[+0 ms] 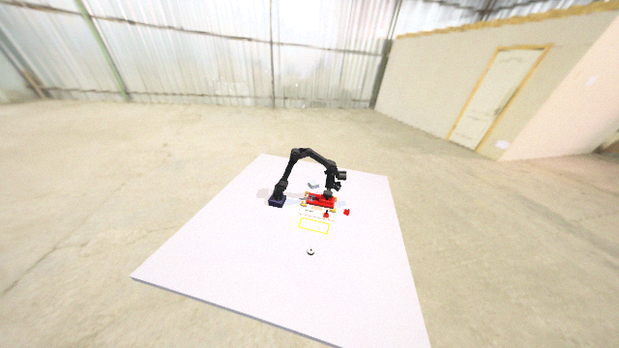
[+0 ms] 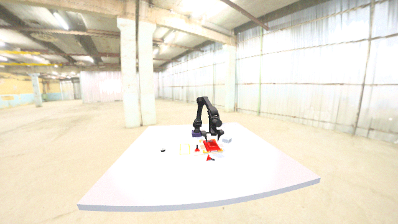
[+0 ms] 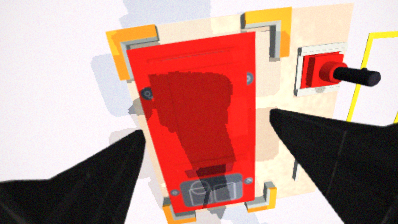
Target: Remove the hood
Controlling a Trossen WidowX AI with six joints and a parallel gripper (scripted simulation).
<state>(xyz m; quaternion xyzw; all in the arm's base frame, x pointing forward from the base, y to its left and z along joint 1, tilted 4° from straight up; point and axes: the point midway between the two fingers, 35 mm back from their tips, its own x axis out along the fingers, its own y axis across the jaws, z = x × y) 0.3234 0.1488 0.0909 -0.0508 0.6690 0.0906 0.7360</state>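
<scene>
The red toy car (image 1: 330,206) (image 2: 212,150) sits between orange corner brackets on a beige board. Its hood (image 3: 170,60) appears to be the flat red top panel; where the panel's edge runs against the body I cannot tell. My gripper (image 1: 328,197) (image 2: 212,140) (image 3: 207,125) is open and empty, pointing down over the car. In the wrist view one fingertip is beside each long side of the red panel; contact cannot be made out. The marked area (image 1: 313,230) (image 2: 180,149) (image 3: 385,35) is a yellow outline on the table, beyond the board.
A red piece with a black handle (image 1: 326,215) (image 2: 197,150) (image 3: 320,72) stands on the board, between car and outline. Another red piece (image 1: 346,212) (image 2: 209,158) lies nearby on the table. A grey block (image 1: 313,185) (image 2: 227,140) and a small dark-and-white ring (image 1: 310,253) (image 2: 162,150) are farther away.
</scene>
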